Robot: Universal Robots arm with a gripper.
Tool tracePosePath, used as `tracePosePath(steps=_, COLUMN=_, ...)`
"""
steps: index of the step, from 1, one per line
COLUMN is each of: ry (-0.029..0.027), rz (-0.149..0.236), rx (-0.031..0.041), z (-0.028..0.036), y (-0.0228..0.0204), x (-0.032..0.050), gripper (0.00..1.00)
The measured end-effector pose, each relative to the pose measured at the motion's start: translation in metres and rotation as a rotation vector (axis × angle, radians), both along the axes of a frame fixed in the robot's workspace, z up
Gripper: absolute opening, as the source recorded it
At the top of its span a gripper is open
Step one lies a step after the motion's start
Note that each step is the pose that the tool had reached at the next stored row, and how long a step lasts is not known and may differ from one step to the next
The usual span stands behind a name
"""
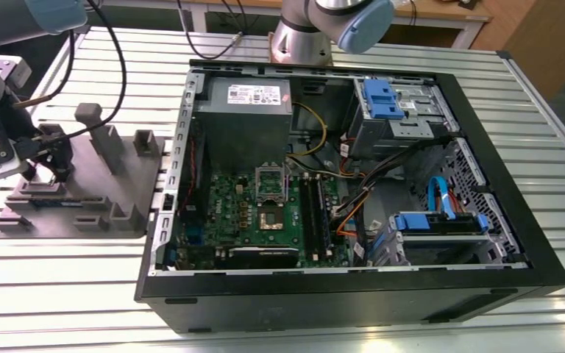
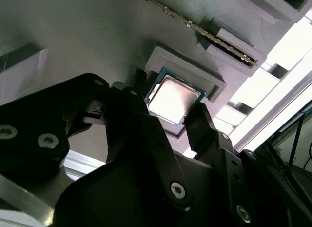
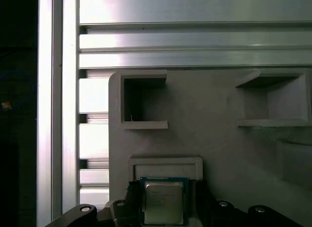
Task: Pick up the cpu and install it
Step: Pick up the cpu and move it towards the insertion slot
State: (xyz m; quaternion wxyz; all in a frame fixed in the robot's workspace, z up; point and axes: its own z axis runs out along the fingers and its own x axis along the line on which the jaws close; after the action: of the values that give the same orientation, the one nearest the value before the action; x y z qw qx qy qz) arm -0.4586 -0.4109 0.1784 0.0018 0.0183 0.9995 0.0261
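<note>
The cpu (image 2: 173, 97) (image 3: 164, 203), a small square chip with a silvery top and a thin blue-green rim, sits at a shallow square nest on the grey fixture (image 1: 115, 184) at the exterior view's left. My gripper (image 1: 45, 173) (image 2: 168, 104) (image 3: 164, 207) is down over that nest, with one black finger against each side of the chip, shut on it. The chip looks slightly raised over the nest's rim. Inside the open computer case (image 1: 499, 220), the motherboard's dark socket (image 1: 271, 218) lies with its metal frame (image 1: 271, 179) hinged back.
The fixture carries upright posts (image 1: 90, 121) and other recesses (image 3: 144, 102) close to the gripper. The case holds a grey power supply (image 1: 251, 103), blue drive bays (image 1: 381, 99) and loose cables (image 1: 361, 184). A slatted metal table (image 1: 67, 294) lies beneath. The arm's base (image 1: 302, 37) stands behind the case.
</note>
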Motion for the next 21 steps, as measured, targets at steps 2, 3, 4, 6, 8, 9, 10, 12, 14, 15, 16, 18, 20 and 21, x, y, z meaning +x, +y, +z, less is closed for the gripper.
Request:
tracePosePath(steps=2, ry=0.0000, rz=0.000, rx=0.0000, z=0.0000, y=0.0000, x=0.0000, gripper=0.56)
tracePosePath(steps=3, ry=0.0000, rz=0.000, rx=0.0000, z=-0.0001, y=0.0000, x=0.0000, gripper=0.56)
tracePosePath(steps=4, ry=0.0000, rz=0.000, rx=0.0000, z=-0.0001, y=0.0000, x=0.0000, gripper=0.56)
tracePosePath(steps=6, ry=0.0000, rz=0.000, rx=0.0000, z=-0.0001, y=0.0000, x=0.0000, gripper=0.56)
tracePosePath(steps=8, ry=0.0000, rz=0.000, rx=0.0000, z=-0.0001, y=0.0000, x=0.0000, gripper=0.56)
tracePosePath(steps=9, ry=0.0000, rz=0.000, rx=0.0000, z=-0.0001, y=0.0000, x=0.0000, gripper=0.56)
tracePosePath(steps=10, ry=-0.0001, rz=0.000, rx=0.0000, z=-0.0001, y=0.0000, x=0.0000, gripper=0.56)
tracePosePath(steps=12, ry=0.0000, rz=0.000, rx=0.0001, z=-0.0001, y=0.0000, x=0.0000, gripper=0.55)
tracePosePath(steps=14, ry=0.0000, rz=0.000, rx=0.0003, z=-0.0001, y=0.0000, x=0.0001, gripper=0.47)
tracePosePath(steps=15, ry=-0.0001, rz=0.000, rx=0.0003, z=-0.0002, y=0.0000, x=0.0002, gripper=0.47)
tracePosePath(steps=16, ry=-0.0001, rz=0.000, rx=0.0005, z=-0.0002, y=0.0000, x=0.0002, gripper=0.47)
tracePosePath(steps=18, ry=0.0000, rz=0.000, rx=0.0011, z=-0.0001, y=0.0000, x=0.0003, gripper=0.47)
tracePosePath(steps=20, ry=-0.0001, rz=0.000, rx=0.0016, z=-0.0001, y=0.0000, x=0.0004, gripper=0.47)
tracePosePath(steps=21, ry=-0.0002, rz=0.000, rx=0.0016, z=0.0001, y=0.0000, x=0.0004, gripper=0.47)
